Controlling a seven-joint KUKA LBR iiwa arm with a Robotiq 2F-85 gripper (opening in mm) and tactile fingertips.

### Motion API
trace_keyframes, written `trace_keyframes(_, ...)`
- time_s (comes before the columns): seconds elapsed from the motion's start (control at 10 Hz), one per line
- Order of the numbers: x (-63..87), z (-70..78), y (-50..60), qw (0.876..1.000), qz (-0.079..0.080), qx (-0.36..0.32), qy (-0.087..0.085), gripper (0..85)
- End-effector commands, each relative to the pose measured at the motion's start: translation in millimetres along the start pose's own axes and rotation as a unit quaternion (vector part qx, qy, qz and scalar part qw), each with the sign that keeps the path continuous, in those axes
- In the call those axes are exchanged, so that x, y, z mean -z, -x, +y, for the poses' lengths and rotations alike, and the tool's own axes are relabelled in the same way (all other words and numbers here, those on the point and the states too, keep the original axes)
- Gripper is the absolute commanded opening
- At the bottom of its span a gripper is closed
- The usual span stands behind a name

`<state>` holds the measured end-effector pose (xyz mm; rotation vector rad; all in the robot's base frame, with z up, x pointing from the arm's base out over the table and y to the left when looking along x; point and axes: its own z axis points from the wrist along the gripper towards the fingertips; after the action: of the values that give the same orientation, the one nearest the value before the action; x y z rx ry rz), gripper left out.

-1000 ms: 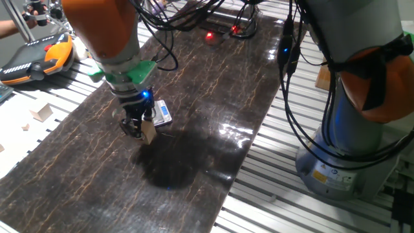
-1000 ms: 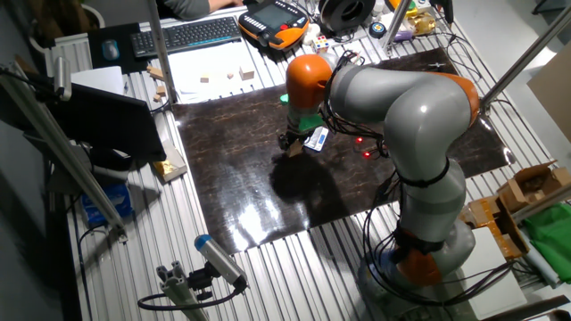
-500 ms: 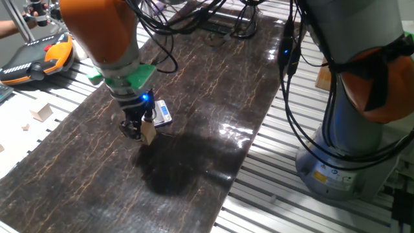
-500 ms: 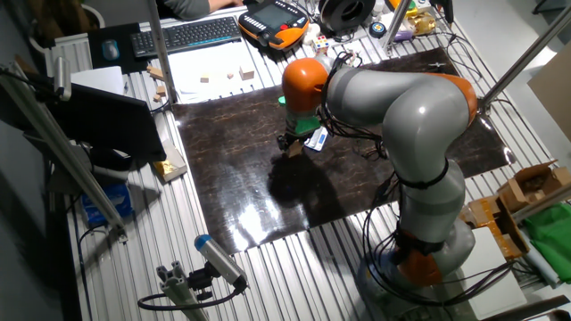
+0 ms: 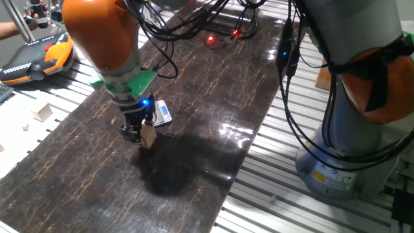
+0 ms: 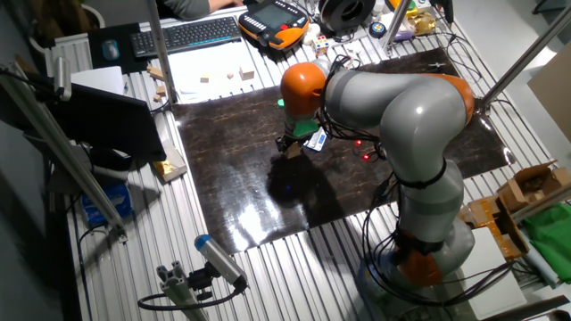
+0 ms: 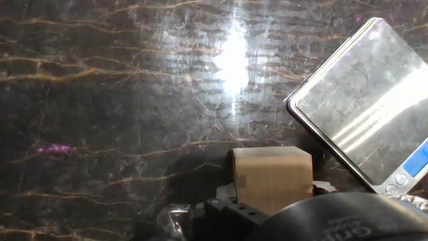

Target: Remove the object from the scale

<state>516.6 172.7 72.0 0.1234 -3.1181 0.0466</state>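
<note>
We find the gripper (image 5: 137,134) closed on the object (image 5: 148,136), a small light-tan wooden cube (image 7: 271,177) with plain, unmarked faces and clean edges. It is held clear of the scale (image 7: 364,107), just beside it over the dark marbled mat (image 5: 194,129). The scale's silver platform is bare, with a blue display strip at its corner.

A matt, light-tan wooden cube (image 7: 271,178) beside the brushed, scratched silver metal platform of a pocket scale (image 7: 366,105), both over a glossy dark marble-look surface (image 5: 213,84) with tan veins, bordered by ribbed aluminium rails (image 5: 71,90).
</note>
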Motion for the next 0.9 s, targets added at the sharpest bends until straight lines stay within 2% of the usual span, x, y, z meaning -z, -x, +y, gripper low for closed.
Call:
trace_keyframes(0.0, -1.6, 0.2, -0.1, 1.0, 0.003, 0.003, -0.001, 60.0)
trace_keyframes(0.2, -4.9, 0.7, -0.1, 1.0, 0.0, 0.002, 0.002, 67.0)
trace_keyframes(0.3, 4.2, -0.1, 1.0, 1.0, 0.005, -0.002, 0.0, 70.3)
trace_keyframes(0.5, 45.1, -7.5, 2.0, 1.0, 0.026, -0.009, -0.011, 73.7)
trace_keyframes(0.6, 63.2, -12.7, -0.5, 0.999, 0.028, -0.009, -0.013, 72.0)
trace_keyframes(0.7, 77.0, -19.6, -2.8, 0.999, 0.029, -0.006, -0.014, 69.0)
trace_keyframes(0.8, 92.1, -28.9, -5.9, 0.999, 0.033, -0.002, -0.007, 61.3)
